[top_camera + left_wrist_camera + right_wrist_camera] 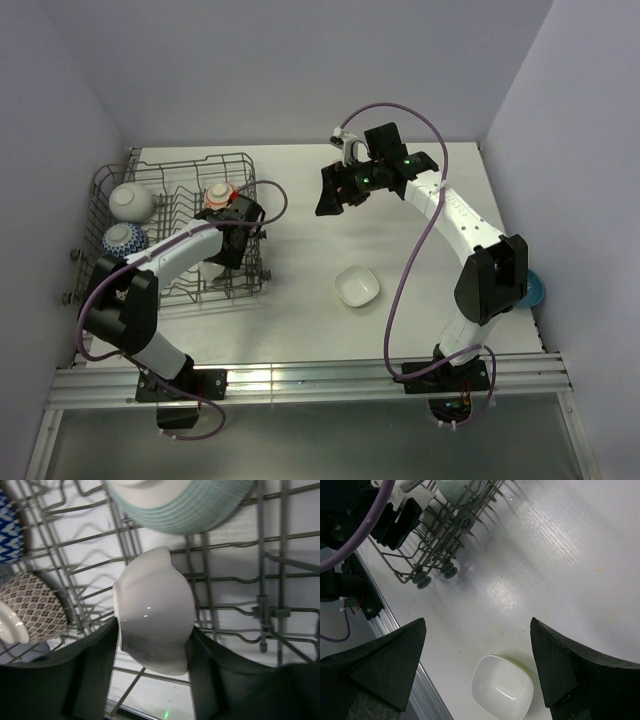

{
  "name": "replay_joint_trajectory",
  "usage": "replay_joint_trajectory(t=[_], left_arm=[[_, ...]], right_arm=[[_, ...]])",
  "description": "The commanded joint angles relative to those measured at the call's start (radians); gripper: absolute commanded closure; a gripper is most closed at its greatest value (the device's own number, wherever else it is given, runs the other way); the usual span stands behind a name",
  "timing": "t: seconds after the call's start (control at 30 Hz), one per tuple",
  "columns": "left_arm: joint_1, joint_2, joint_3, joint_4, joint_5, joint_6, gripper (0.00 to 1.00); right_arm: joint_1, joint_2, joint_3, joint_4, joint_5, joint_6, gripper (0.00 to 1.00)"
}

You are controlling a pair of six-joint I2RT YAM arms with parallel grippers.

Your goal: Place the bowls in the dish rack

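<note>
Grey wire dish rack [110, 180] sits at the left of the top view, with your left gripper [232, 215] down in it and your right gripper [335, 190] at upper centre. Left wrist: white scalloped bowl [155, 620] on edge mid-frame, fingers [95, 670] against both sides, though I can't tell if they're squeezing. Right wrist: jaws wide and empty, square white bowl [502, 687] on the table [560, 555], bottom centre.

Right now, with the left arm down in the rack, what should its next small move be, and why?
Probably open the left gripper wider before any retreat. The white bowl stands on edge among the dish rack wires, below a pale green bowl and beside a patterned bowl. The fingers sit against both its sides, so pulling away first could drag it over.
</note>
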Motion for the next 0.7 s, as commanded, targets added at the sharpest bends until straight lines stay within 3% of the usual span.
replay_joint_trajectory(t=[0.0,0.07,0.23,0.67], left_arm=[[-0.007,0.024,0.041,0.023,0.074,-0.032,0.36],[-0.005,0.024,0.047,0.015,0.095,-0.028,0.26],[-0.010,0.010,0.063,0.000,0.132,-0.023,0.14],[-0.010,-0.067,0.101,-0.026,0.237,-0.015,0.05]], right_arm=[[-0.013,-0.041,0.014,-0.009,0.010,-0.022,0.09],[-0.013,-0.040,0.017,-0.011,0.015,-0.022,0.08],[-0.015,-0.027,0.034,-0.020,0.010,-0.025,0.08],[-0.015,-0.012,0.074,-0.043,0.021,-0.039,0.07]])
